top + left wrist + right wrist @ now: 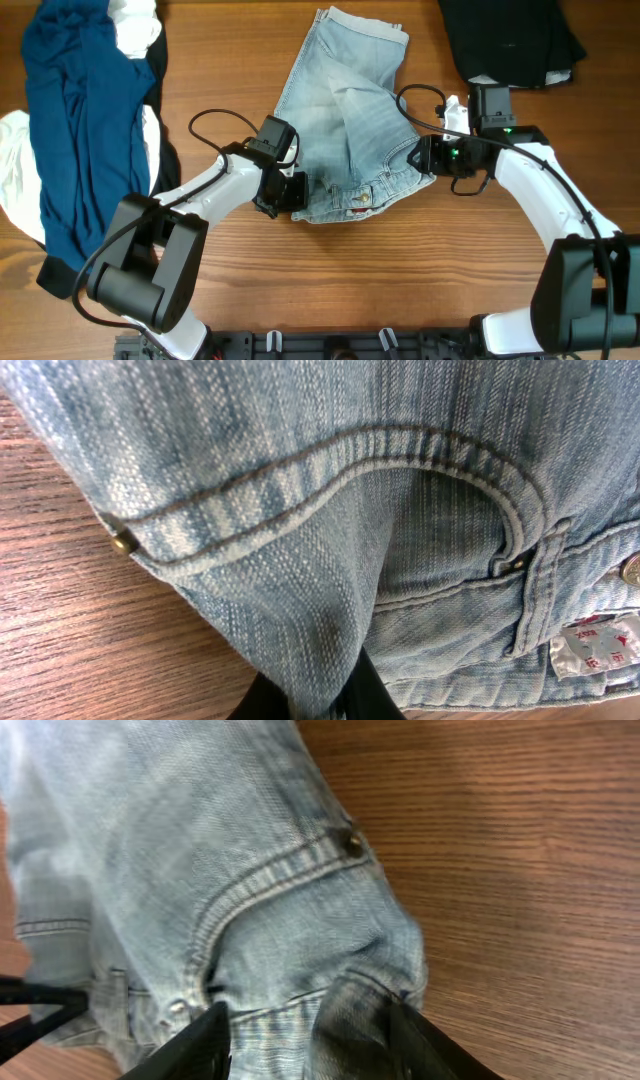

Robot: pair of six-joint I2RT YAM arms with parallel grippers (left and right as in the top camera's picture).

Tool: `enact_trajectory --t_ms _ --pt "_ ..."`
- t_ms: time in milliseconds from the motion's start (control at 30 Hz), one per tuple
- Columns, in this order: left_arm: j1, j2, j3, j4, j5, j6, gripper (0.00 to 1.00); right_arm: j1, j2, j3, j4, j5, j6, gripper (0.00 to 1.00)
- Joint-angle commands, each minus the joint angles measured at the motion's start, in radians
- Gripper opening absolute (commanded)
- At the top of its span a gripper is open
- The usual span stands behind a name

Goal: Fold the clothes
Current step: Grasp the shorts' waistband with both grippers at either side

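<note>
Finding: one small white tag (598, 647) with red print is sewn at the waistband of the pale-blue denim shorts (330, 490), well to the right of the left gripper (290, 192) and a little ahead of it in its wrist view. The lettering is too blurred to read. No other text, brand, number or sign is legible.

Free room and obstacles, overhead view:
- Open surface (400, 280): broad band at lower centre of the frame, between the two arms.
- Open strip: upper centre-left, between the heap of clothes (75, 130) and the denim shorts (345, 110).
- Obstacles: the heap along the left edge; black garment (510, 35) in the upper right; shorts at centre, flanked by left arm (205, 190) and right arm (545, 185).
</note>
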Motion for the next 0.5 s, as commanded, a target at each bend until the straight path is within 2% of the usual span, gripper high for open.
enact_trajectory --t_ms 0,300,467 --pt "-0.006 0.032 -0.021 0.011 -0.003 -0.016 0.04 0.003 0.025 -0.015 -0.017 0.089 0.025 0.47" --pt "-0.006 0.032 -0.021 0.021 -0.003 -0.016 0.04 0.003 0.039 -0.026 -0.058 0.153 0.021 0.45" --pt "-0.006 0.032 -0.021 0.023 -0.003 -0.016 0.04 0.003 0.039 -0.027 -0.047 0.152 0.021 0.26"
